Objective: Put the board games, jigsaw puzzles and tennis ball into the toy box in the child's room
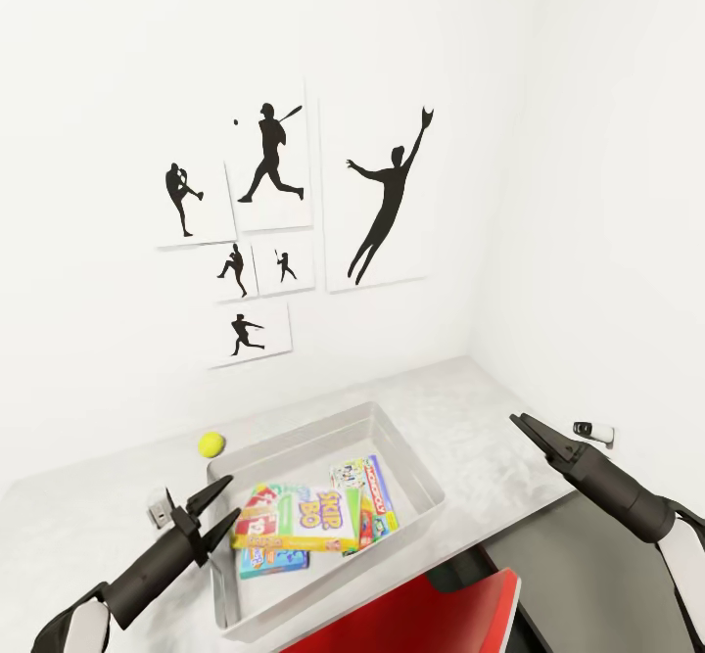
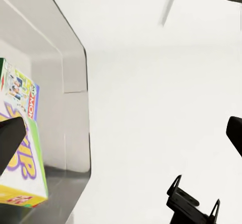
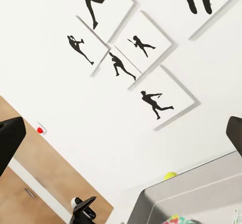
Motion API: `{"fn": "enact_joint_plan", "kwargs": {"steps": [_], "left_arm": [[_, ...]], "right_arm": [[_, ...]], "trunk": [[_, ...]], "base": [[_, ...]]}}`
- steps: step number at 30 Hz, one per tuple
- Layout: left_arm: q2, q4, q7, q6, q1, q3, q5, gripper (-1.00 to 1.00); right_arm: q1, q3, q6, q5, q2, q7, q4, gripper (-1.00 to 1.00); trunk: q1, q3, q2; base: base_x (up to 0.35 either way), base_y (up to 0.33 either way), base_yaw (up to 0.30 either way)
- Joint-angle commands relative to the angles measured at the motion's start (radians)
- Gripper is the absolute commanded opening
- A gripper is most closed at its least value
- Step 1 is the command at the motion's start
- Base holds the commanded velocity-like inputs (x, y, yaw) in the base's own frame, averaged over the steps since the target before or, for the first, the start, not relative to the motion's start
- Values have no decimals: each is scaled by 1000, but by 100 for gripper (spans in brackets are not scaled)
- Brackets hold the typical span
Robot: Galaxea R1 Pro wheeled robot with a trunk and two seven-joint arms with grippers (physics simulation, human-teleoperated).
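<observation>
The light grey toy box (image 1: pixel 416 472) stands on the table (image 1: pixel 470 403). In it lie three board games: a yellow-green one (image 1: pixel 299 521) tilted across the top, a Monopoly box (image 1: pixel 370 496) beside it, and a blue one (image 1: pixel 266 562) underneath. The tennis ball (image 1: pixel 210 444) rests on the table just behind the box's far left corner. My left gripper (image 1: pixel 223 504) is open at the box's left rim, one finger (image 2: pixel 10 143) close against the yellow-green game (image 2: pixel 27 168). My right gripper (image 1: pixel 529 430) hovers open and empty to the right of the box. The jigsaw puzzles and the bed are out of view.
A red chair (image 1: pixel 421 614) sits at the table's front edge below the box. A small grey gadget (image 1: pixel 159 508) lies left of the box, a small white one (image 1: pixel 594 431) by the right wall. Baseball silhouette pictures (image 1: pixel 274 154) hang on the wall. The dark grey corner section (image 1: pixel 597 584) is at the right.
</observation>
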Motion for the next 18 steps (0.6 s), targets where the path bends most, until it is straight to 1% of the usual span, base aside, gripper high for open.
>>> {"fn": "enact_joint_plan", "kwargs": {"steps": [1, 4, 5, 8, 12, 18], "left_arm": [[-1, -8, -6, 4, 2, 3, -4, 100], [-1, -28, -6, 5, 10, 3, 10, 100], [0, -43, -6, 5, 18, 2, 24, 100], [1, -69, -6, 5, 28, 0, 43, 100], [4, -83, -6, 6, 31, -1, 51, 100], [8, -95, -7, 6, 31, -7, 53, 100]], "right_arm": [[-1, 0, 7, -5, 0, 0, 0, 100], [-1, 0, 7, -5, 0, 0, 0, 100], [-1, 0, 7, -5, 0, 0, 0, 100], [-1, 0, 7, -5, -1, 0, 0, 100], [-1, 0, 7, -5, -1, 0, 0, 100], [-1, 0, 7, -5, -2, 0, 0, 100]], "trunk": [[1, -2, -2], [1, -2, -2], [1, -2, -2], [1, -2, -2], [1, -2, -2], [1, -2, -2]], "base": [[0, 0, 0], [0, 0, 0], [0, 0, 0], [0, 0, 0], [0, 0, 0], [0, 0, 0]]}}
